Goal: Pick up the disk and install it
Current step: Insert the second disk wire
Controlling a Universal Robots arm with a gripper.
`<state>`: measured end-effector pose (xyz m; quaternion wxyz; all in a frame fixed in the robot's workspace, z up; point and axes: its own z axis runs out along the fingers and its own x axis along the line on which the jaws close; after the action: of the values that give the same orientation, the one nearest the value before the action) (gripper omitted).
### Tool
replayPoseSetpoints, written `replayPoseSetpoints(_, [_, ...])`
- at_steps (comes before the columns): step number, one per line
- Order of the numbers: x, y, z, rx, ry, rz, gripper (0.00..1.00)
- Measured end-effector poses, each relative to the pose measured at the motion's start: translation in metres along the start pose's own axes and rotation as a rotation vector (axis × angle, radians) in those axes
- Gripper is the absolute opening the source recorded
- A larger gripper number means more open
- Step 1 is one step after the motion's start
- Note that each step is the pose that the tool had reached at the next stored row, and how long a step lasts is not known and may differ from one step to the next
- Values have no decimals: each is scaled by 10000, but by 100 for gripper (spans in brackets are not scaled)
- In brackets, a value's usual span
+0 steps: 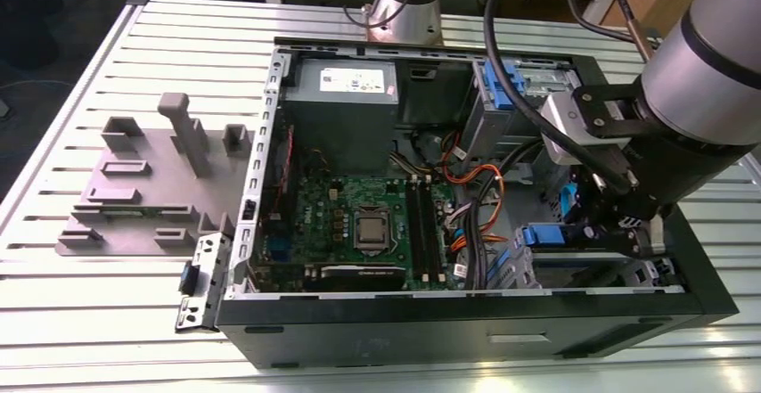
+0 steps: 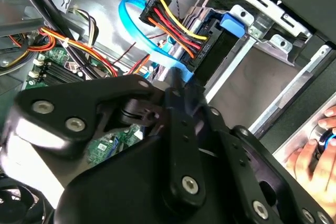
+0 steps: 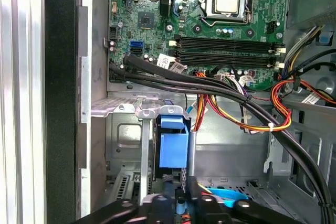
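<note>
Claw (image 3: 181, 203) low in the open computer case (image 1: 476, 322) at the drive bay, over the blue-framed disk (image 3: 173, 148) — grip state can't tell; motherboard (image 1: 356, 224) beside.

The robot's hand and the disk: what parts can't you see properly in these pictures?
- Gripper, exterior view: its fingertips sit low inside the computer case, behind the arm's own body.
- Second wrist view: the gripper's black links cover the spot below them.
- Disk, first wrist view: a blue part shows in the metal bay; the rest lies behind the bay rails.
- A person's hand, second wrist view: cut off by the picture edge.
</note>
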<state>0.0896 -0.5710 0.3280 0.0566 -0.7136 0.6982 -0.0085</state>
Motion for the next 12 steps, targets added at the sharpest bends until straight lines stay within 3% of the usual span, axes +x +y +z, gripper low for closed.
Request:
replayPoseSetpoints(1, [0, 0, -5, 0, 1, 0, 23])
replayPoseSetpoints(2, [-1, -1, -10, 0, 2, 0, 29])
replayPoseSetpoints(12, [-14, -15, -163, -3, 3, 0, 29])
